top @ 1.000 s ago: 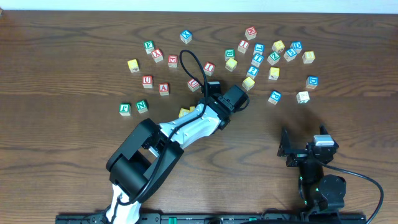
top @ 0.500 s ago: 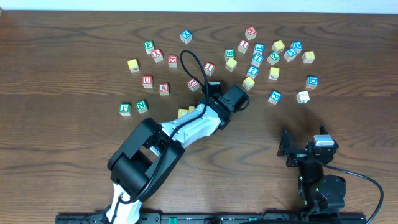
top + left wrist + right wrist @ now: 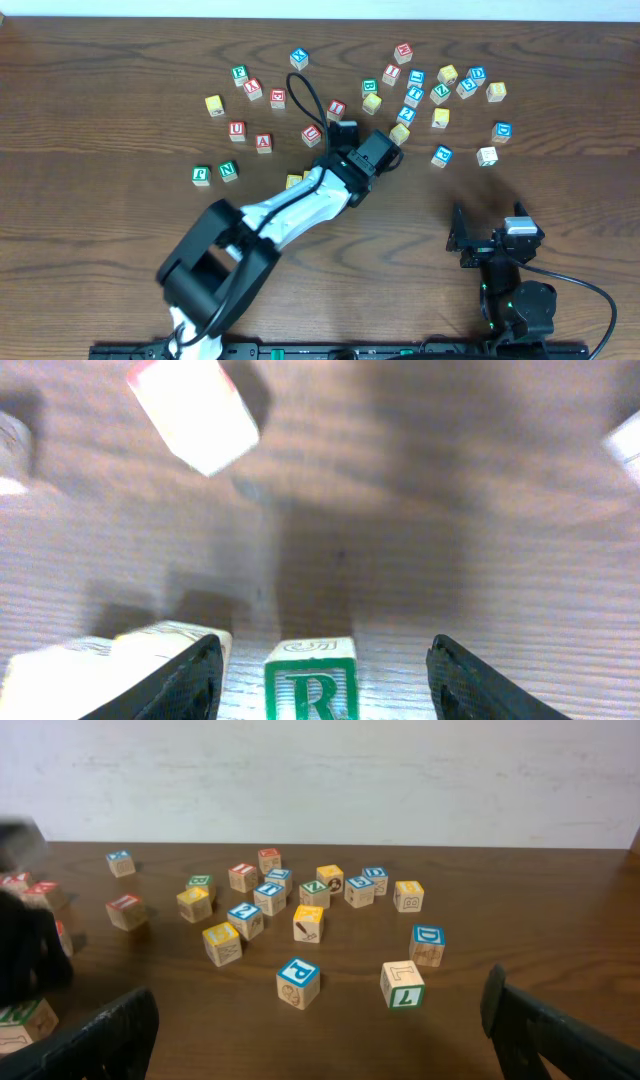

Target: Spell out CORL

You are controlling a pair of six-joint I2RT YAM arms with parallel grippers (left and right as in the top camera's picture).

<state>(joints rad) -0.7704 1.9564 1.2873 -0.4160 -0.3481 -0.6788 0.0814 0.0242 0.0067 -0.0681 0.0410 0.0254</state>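
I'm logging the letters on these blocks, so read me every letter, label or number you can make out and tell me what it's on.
"R", green: on the R cube, between the open fingers of the left gripper.
"P", blue: on the P cube, right wrist view.
"D", blue: on the D cube, same view.
Letters on the other cubes are too small or blurred to read.

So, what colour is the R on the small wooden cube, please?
Green, on the wooden cube; left wrist view.
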